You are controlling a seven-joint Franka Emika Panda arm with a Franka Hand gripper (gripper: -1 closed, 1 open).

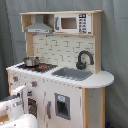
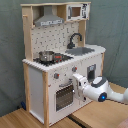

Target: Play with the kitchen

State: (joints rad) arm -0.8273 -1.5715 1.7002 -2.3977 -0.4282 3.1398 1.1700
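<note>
One white arm is seen reaching at the kitchen (image 2: 60, 60), which is stood on a wooden surface (image 2: 20, 120) before a grey curtain (image 2: 10, 50) in both exterior views. The gripper (image 2: 77, 81) is held against the cabinet front, just beside the oven door (image 2: 64, 95) and below the knobs (image 2: 56, 76). How far the hand is spread, and whether anything is grasped, cannot be told from here. A small steel pot (image 2: 46, 55) is set on the stovetop (image 1: 37, 66). The faucet (image 1: 84, 58) is arched over the sink (image 1: 74, 73), the microwave (image 1: 74, 23) is mounted beside the hood (image 1: 39, 26).
</note>
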